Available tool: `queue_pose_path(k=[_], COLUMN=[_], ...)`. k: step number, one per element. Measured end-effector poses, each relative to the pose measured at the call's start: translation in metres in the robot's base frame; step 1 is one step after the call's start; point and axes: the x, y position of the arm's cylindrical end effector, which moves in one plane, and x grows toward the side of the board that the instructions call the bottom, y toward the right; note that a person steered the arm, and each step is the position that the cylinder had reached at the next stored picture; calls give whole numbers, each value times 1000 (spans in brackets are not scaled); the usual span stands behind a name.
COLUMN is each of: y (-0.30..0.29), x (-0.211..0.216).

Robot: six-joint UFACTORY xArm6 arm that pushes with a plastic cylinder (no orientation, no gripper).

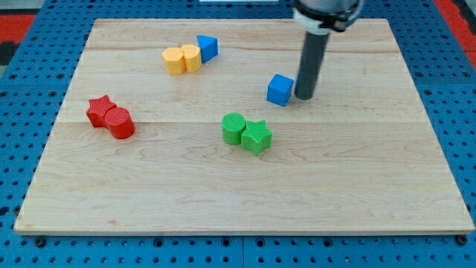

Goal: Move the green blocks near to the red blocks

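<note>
Tip [303, 97] moving just right of small blue plastic cube [280, 89], no hand fitted; needing swinging behind green cylinder [233, 127] and green star [257, 136], pushing leftward toward red star [99, 110] and red cylinder [119, 123].

My tip [304, 97] ends a straight, smooth rod, a plain cylinder of dark grey to black with a faint sheen down its side and a flat-cut lower end. Above, the rod enters a wider rounded black collar with a pale grey rim, cut off by the view's top.
</note>
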Motion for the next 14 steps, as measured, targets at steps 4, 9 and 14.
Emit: queue_pose_path(k=[4,9,14], y=[-10,-201,-283], x=[-21,52,-46])
